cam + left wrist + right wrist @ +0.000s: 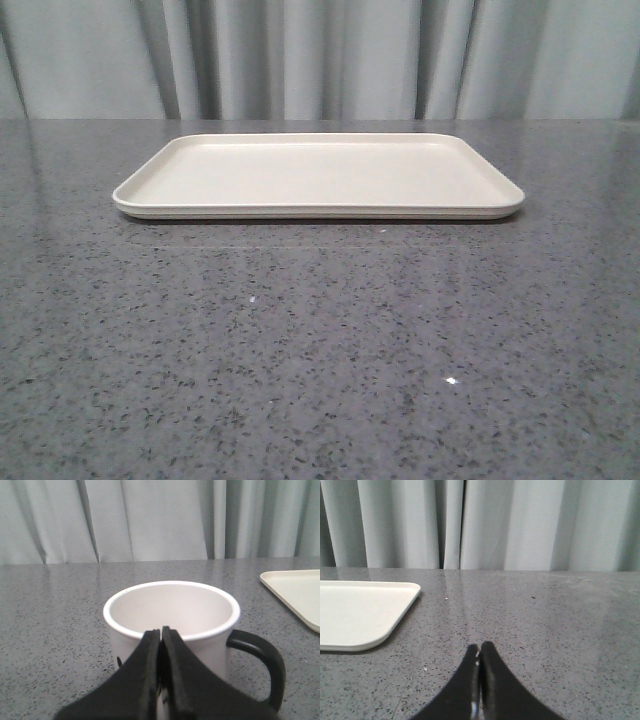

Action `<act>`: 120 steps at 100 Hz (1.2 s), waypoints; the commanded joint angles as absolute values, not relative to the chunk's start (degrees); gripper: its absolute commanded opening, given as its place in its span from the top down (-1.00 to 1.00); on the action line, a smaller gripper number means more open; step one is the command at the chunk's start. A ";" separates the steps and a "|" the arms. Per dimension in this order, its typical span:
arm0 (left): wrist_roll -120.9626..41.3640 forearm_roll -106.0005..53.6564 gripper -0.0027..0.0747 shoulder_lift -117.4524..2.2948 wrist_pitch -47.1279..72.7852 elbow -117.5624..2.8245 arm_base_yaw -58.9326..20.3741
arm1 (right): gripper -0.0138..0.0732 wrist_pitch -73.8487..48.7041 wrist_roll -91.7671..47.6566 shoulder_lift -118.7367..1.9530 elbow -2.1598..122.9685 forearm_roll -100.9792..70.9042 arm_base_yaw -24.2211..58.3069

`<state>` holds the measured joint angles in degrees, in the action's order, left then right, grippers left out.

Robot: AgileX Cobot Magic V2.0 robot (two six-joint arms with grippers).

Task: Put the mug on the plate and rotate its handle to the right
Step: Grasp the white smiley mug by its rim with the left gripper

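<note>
We see the right end effector (479, 652) with its two black fingers (495, 680) pressed together, holding nothing, low over the grey speckled tabletop (545, 630). A corner of the cream plate (360, 610) lies flat on the tabletop, apart from the fingers. Pale curtains (495, 525) hang beyond the plate.

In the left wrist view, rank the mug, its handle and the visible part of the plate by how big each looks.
1. The mug, close to the camera.
2. The handle and the visible corner of the plate look alike in size; the plate is cropped and farther off, so I won't rank them.
</note>
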<state>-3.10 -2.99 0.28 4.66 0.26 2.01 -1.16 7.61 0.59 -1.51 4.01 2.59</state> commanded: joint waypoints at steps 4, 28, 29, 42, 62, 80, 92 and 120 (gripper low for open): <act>-2.57 -3.10 0.98 2.21 0.00 0.46 2.14 | 0.82 3.23 7.37 1.74 -1.48 4.70 2.44; -2.57 -3.10 0.98 2.21 0.00 0.46 2.14 | 0.82 3.23 7.37 1.74 -1.48 4.70 2.44; -2.57 -3.10 0.98 2.21 0.00 0.46 2.14 | 0.82 3.23 7.37 1.74 -1.48 4.70 2.44; -2.57 -3.10 0.98 2.21 0.00 0.46 2.14 | 0.82 3.22 7.25 1.74 -1.48 5.01 2.44; -2.57 -3.10 0.98 2.21 -1.18 0.46 2.14 | 0.82 3.48 7.25 1.74 -1.48 5.09 2.44; -2.57 -3.10 0.98 2.21 -4.15 0.22 2.14 | 0.82 3.47 7.25 1.74 -1.43 5.14 2.44; -2.57 -3.10 0.98 1.85 -2.67 -2.63 2.14 | 0.82 2.17 7.25 1.68 -0.54 5.14 2.44; -2.57 -3.00 0.98 -4.93 8.95 -14.84 2.14 | 0.82 -9.58 7.25 -3.91 9.30 5.14 2.44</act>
<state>-3.10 -2.99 -1.55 10.71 -10.15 2.01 -9.26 7.61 -0.78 4.10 4.37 2.59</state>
